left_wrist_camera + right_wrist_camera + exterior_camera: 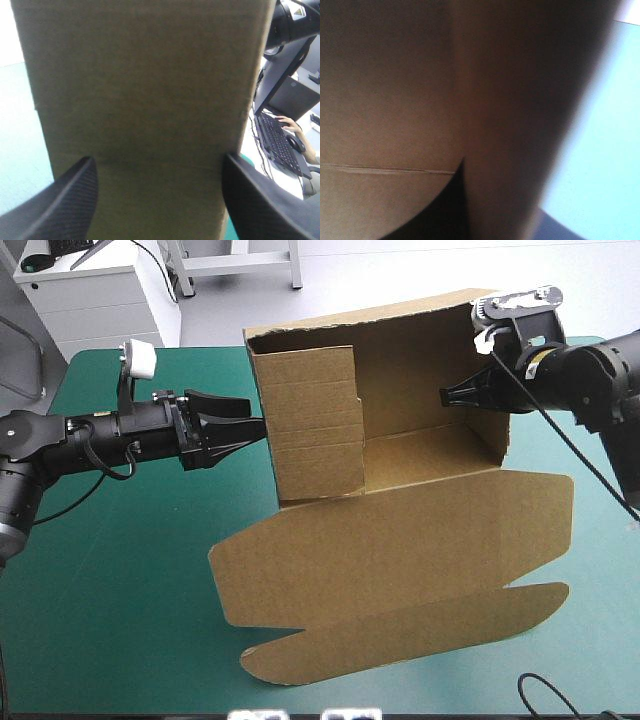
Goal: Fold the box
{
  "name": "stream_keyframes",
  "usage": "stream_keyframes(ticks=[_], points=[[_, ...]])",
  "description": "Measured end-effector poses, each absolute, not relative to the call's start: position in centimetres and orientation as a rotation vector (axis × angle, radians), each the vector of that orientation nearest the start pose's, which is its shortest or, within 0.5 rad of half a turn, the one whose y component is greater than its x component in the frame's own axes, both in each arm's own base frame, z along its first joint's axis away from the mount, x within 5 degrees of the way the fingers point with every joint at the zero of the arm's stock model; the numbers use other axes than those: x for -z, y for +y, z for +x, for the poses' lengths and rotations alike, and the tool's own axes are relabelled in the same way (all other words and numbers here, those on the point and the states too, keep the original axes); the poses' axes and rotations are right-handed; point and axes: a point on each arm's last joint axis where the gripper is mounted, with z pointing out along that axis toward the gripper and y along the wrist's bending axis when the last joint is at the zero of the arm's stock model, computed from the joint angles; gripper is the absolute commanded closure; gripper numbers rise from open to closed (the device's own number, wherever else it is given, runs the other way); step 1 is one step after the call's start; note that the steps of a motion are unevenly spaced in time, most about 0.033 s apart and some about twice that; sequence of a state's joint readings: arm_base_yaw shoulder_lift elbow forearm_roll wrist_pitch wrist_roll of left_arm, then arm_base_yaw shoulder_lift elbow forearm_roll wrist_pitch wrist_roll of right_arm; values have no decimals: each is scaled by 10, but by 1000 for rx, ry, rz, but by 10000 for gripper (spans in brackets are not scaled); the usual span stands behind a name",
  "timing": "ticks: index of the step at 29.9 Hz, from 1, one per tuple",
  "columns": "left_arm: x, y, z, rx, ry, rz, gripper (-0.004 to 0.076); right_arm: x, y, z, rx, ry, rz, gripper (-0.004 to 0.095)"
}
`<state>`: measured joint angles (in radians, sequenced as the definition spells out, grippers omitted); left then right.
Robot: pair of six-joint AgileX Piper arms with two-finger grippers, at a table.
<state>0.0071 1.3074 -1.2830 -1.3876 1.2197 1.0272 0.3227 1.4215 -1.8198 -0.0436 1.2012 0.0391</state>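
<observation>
Teal-green table (pixel 110 620): the box (pixel 420 360) stands mid-frame in the high view with its back and both side walls raised, its lid lying flat toward the lower edge. The left gripper (pixel 255 415), centre left, has its fingers (pixel 62 205) apart with the tips against the outer face of the left wall, probably bracing it upright. The right gripper (pixel 450 395), upper right, looks clamped on the right wall, one finger showing inside and board covering the other; I judge this grip stops that wall sagging outward while the sides are tucked.
</observation>
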Motion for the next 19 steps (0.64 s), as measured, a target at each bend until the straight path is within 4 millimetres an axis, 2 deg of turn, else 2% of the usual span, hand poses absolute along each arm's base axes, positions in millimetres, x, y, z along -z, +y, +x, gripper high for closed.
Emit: stream_keyframes(ticks=[14,19], points=[[-432,-83,245,1179,1714,704,218,-485,84,264,-147,2271,-292,926],[-432,-83,245,1178,1706,708,218,-480,87,270,-165,2292,-259,926]])
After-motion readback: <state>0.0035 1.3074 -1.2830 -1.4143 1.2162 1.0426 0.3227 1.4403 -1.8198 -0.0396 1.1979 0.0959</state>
